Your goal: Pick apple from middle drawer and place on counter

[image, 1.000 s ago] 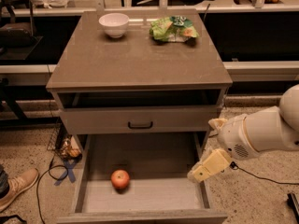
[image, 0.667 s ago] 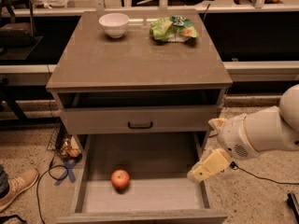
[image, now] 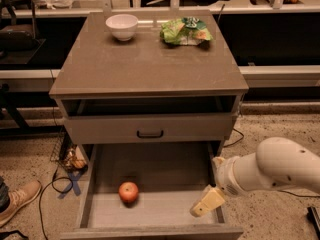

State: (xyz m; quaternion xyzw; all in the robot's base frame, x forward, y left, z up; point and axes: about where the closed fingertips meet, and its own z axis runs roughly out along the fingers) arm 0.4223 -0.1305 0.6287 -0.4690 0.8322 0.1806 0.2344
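Note:
The apple [image: 128,192], small and red-orange, lies on the pale floor of the open middle drawer [image: 165,171], left of centre and towards the front. My gripper [image: 207,202] hangs over the drawer's front right corner, well right of the apple and apart from it, at the end of my white arm [image: 280,171], which reaches in from the right. The gripper holds nothing that I can see. The counter [image: 150,66] is the grey-brown top slab of the cabinet above.
A white bowl [image: 122,26] and a green-and-yellow snack bag [image: 186,31] sit at the counter's back. A shut drawer front with a black handle [image: 150,133] is above the open drawer. A shoe [image: 17,200] and cables [image: 67,181] lie on the floor at left.
My arm and gripper have moved down and to the left, lower over the drawer's right front part. The apple has not moved.

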